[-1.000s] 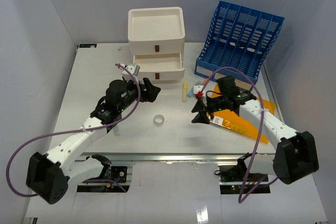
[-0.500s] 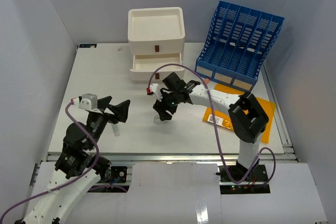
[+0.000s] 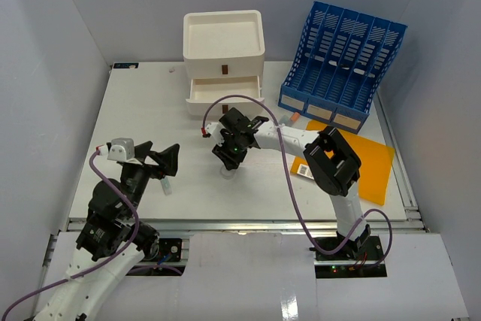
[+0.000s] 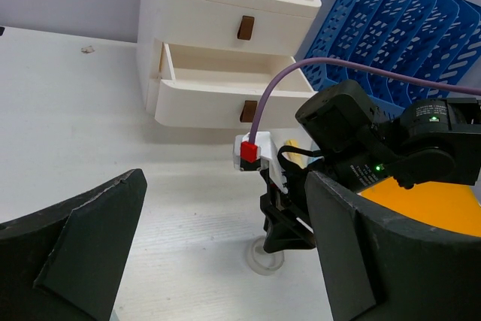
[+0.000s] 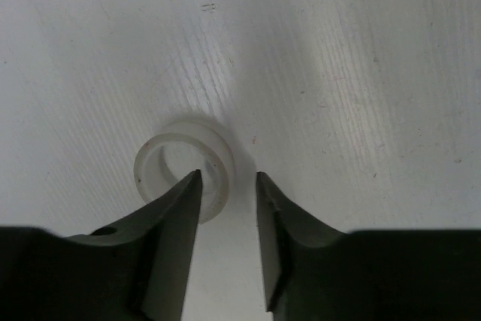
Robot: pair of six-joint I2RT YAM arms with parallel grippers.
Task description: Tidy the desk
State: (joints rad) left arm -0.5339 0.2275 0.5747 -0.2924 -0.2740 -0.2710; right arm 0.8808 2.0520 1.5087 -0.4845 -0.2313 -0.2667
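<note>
The desk (image 3: 135, 110) is a large white tabletop. A small translucent white tape ring (image 3: 228, 174) lies on it in front of the drawer box. My right gripper (image 3: 229, 162) points down at the ring. In the right wrist view the gripper (image 5: 228, 178) is open, one fingertip inside the ring (image 5: 184, 167) and the other outside, with a gap on both sides of the ring's wall. The left wrist view shows the ring (image 4: 264, 254) under the right gripper (image 4: 289, 231). My left gripper (image 3: 161, 162) is wide open and empty at the front left, facing the ring.
A white two-drawer box (image 3: 223, 46) stands at the back, its lower drawer (image 3: 225, 92) pulled out. A blue file rack (image 3: 342, 62) stands at the back right. An orange envelope (image 3: 372, 163) lies at the right. A small white object (image 3: 164, 186) lies by the left gripper.
My right arm has swung left from the orange envelope to the ring and lowered over it. My left arm has pulled back from the drawers to the front left.
</note>
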